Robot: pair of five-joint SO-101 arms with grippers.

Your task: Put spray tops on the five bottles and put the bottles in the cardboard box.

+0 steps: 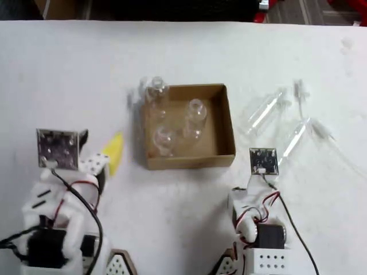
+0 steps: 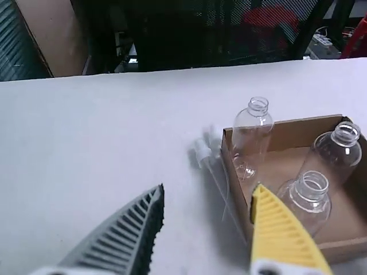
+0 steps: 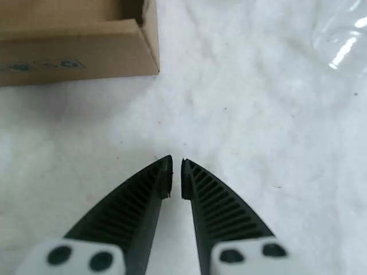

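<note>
Your left gripper (image 2: 207,192) is gaping wide and your right gripper (image 3: 176,163) is pinching together on nothing, while three bottles (image 1: 195,112) are standing topless in the cardboard box (image 1: 189,160); two loose bottles (image 1: 264,112) are lying nearby, spray tops (image 2: 200,150) unfitted.

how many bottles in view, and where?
5. Three stand in the cardboard box: corner bottle, middle bottle, near bottle. Two lie on the table right of it: far bottle, nearer bottle. None looks hidden.

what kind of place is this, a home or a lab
Likely a robotics lab or workshop: a white-covered table with the left gripper and right gripper over it, a cardboard box of clear bottles, and dark wire racks behind.
</note>
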